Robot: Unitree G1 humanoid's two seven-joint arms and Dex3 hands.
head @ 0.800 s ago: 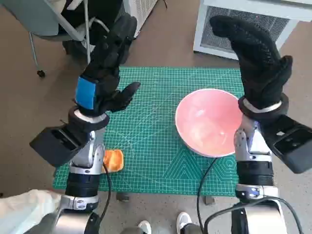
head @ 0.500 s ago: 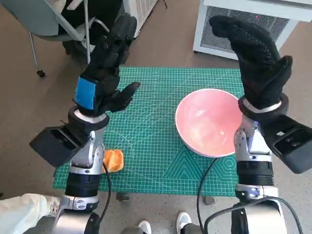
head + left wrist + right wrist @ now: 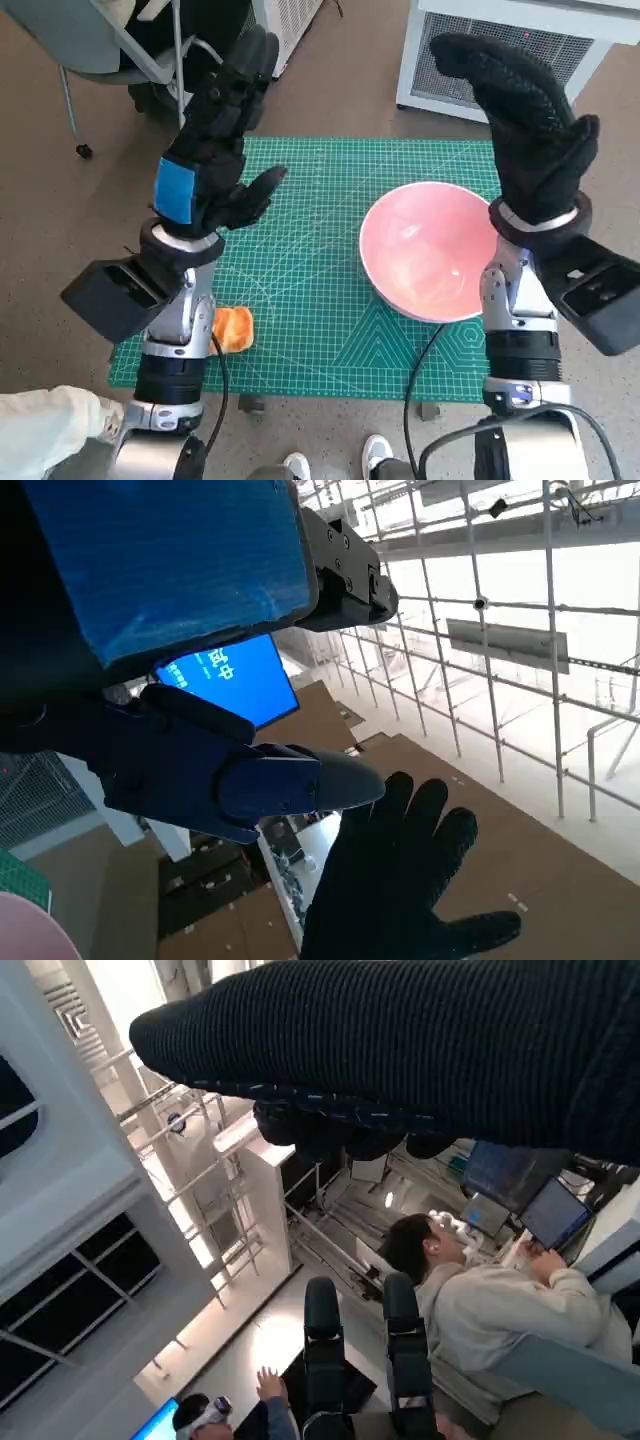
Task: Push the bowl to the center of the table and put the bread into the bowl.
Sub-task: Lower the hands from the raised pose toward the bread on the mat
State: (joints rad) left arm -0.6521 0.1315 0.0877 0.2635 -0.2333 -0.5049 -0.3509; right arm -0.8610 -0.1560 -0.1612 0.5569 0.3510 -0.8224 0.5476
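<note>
I am holding my left hand (image 3: 215, 150) and right hand (image 3: 525, 120) spread and empty above the tabletop (image 3: 310, 250), with the bowl (image 3: 425, 250) sitting right of center and the bread (image 3: 233, 328) near my left forearm, so pushing the bowl comes next.

Evenly and brightly lit from above in the head view, with a pale sheen inside the pink bowl (image 3: 428, 250), soft faint shadows on the green mat (image 3: 320, 260), and wide-angle bending toward the edges. Strongly backlit in the left wrist view, windows (image 3: 520, 630) blown out to white, the near left robot hand (image 3: 180, 680) large, dark and slightly soft. Likewise glaring at the bright wall and ceiling in the right wrist view, the right robot hand (image 3: 400, 1050) close but its knit readable, the background sharp enough.
</note>
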